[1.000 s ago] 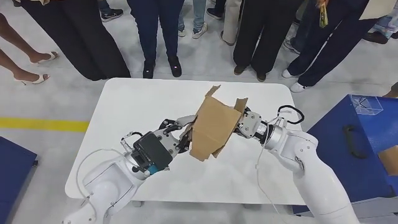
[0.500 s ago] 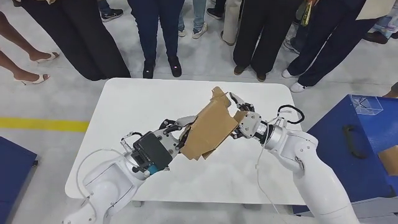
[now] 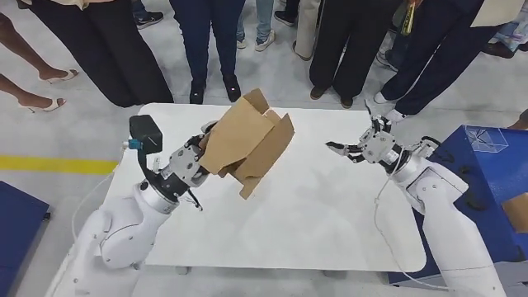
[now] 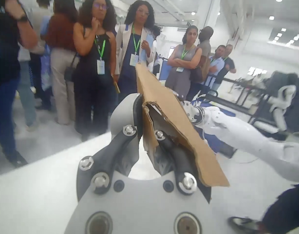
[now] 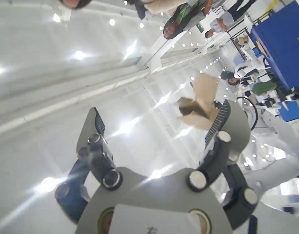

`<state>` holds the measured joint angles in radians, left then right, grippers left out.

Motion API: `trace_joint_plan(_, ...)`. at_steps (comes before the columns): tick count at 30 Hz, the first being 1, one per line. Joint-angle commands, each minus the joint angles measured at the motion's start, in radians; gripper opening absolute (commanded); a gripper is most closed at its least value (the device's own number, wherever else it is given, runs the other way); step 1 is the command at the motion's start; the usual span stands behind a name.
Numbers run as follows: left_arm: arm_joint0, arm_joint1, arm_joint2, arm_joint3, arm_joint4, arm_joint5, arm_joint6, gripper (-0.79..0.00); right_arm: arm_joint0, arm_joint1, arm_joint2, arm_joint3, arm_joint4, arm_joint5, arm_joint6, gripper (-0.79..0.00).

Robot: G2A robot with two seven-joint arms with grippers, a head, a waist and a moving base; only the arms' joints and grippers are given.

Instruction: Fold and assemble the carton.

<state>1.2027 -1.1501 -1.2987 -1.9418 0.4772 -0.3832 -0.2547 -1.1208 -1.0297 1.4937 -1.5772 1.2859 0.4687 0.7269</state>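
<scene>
The brown cardboard carton [image 3: 247, 136], partly folded with loose flaps, hangs in the air over the left-centre of the white table [image 3: 330, 214]. My left gripper [image 3: 200, 150] is shut on one of its edges. In the left wrist view the carton [image 4: 174, 122] sits pinched between the fingers of the left gripper [image 4: 142, 103]. My right gripper [image 3: 351, 144] stands open above the table's right side, well apart from the carton. In the right wrist view the right gripper [image 5: 161, 115] holds nothing, and the carton [image 5: 203, 98] is farther off beyond it.
Several people stand close along the table's far edge. A blue bin [image 3: 478, 190] with a clear plastic box [image 3: 485, 138] on it stands just right of the table. Another blue object [image 3: 16, 223] lies on the floor at the left.
The right gripper has let go of the carton, opened and drawn back to the right. The left arm has swung the carton left and toward the far side, lifting it.
</scene>
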Motion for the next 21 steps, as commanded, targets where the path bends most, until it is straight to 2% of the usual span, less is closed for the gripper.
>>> trace_joint_plan(1, -0.034, -0.001, 0.005, 0.062, -0.258, 0.03, -0.13, -0.785, -0.009, 0.007, 0.023, -0.028, -0.092, -0.079, 0.124, 0.0)
trace_joint_plan(6, -0.111, -0.01, 0.043, 0.191, -0.7, 0.101, -0.354, -0.785, -0.029, 0.019, 0.049, -0.103, -0.298, -0.255, 0.294, 0.0)
trace_joint_plan(9, -0.149, -0.015, 0.064, 0.253, -0.852, 0.146, -0.45, -0.785, -0.046, 0.022, 0.048, -0.144, -0.397, -0.369, 0.341, 0.0)
trace_joint_plan(11, -0.168, -0.018, 0.077, 0.284, -0.898, 0.169, -0.491, -0.785, -0.056, 0.023, 0.044, -0.173, -0.46, -0.441, 0.366, 0.0)
trace_joint_plan(16, -0.194, -0.025, 0.121, 0.347, -0.99, 0.231, -0.573, -0.785, -0.069, 0.022, 0.027, -0.215, -0.52, -0.532, 0.384, 0.0)
trace_joint_plan(21, -0.21, -0.031, 0.155, 0.388, -1.011, 0.265, -0.619, -0.785, -0.064, 0.023, 0.013, -0.227, -0.566, -0.545, 0.397, 0.0)
